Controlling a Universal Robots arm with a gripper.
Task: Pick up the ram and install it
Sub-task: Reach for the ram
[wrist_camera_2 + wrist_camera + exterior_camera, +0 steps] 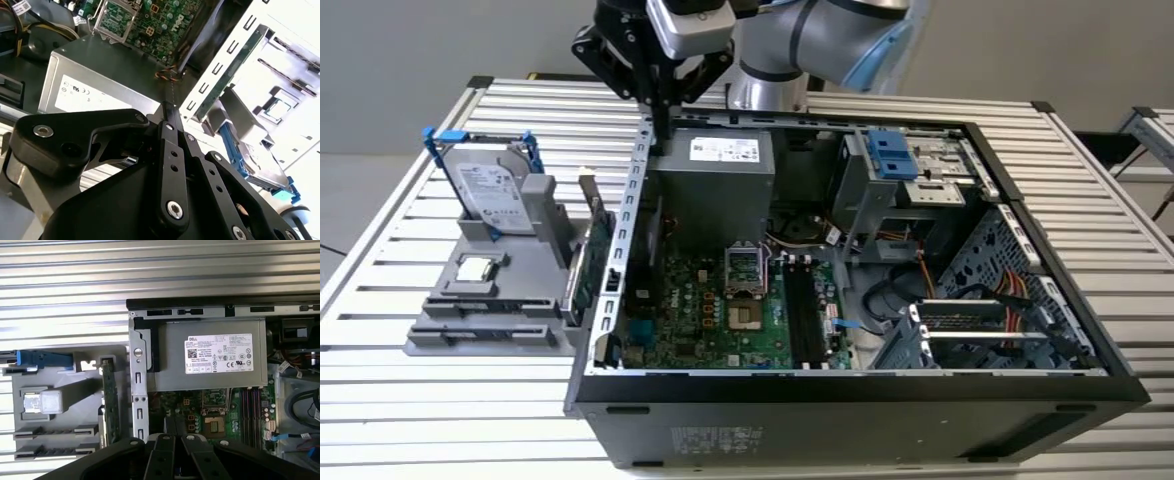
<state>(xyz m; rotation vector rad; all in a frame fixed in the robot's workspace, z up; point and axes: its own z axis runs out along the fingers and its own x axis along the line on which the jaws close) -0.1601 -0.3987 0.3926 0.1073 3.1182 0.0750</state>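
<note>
Currently I read the gripper (660, 132) as closed, fingertips together, hovering just above the power supply (714, 160) at its corner nearest the case wall (630, 230). I can see the ram in the gray fixture just outside the case wall. The dark strips on the motherboard (707, 300) just beside the power supply are empty memory slots.

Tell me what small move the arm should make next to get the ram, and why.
Probably slide the gripper toward the exterior view's left. It hangs by the power supply at the edge of the case, jaws shut and empty, while the ram appears to stand on edge in the gray fixture just outside the case wall.
</note>
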